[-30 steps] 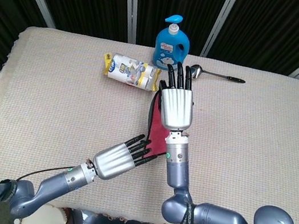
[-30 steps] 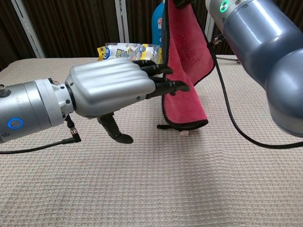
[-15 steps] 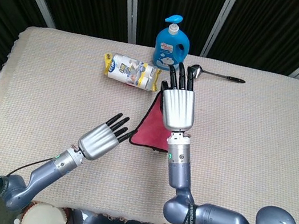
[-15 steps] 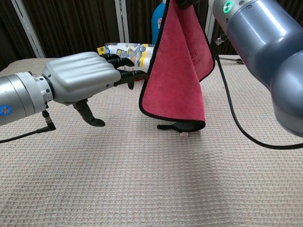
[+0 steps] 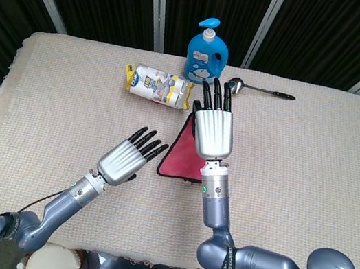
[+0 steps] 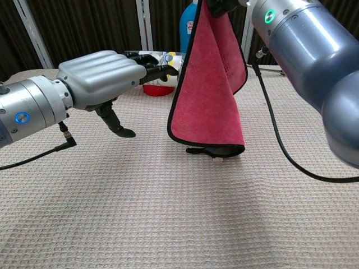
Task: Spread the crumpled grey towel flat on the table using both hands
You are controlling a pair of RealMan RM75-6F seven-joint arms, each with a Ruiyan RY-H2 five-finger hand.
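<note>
Chest view shows right hand (image 5: 213, 128) dangling the red towel (image 6: 207, 95); left hand (image 6: 106, 75) splayed, empty.

towel (image 5: 178, 154): one, red, hanging | blue bottle (image 5: 207, 52): one, standing | snack packet (image 5: 158, 86): one, lying | spoon (image 5: 258, 89): one, lying

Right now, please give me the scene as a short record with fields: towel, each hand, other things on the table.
towel: red with black edging, not grey; hangs from above, its bottom edge on the table
right hand: holds the towel's top
left hand: open, fingers extended, beside the towel, apart from it
behind: blue bottle, snack packet, spoon
</note>
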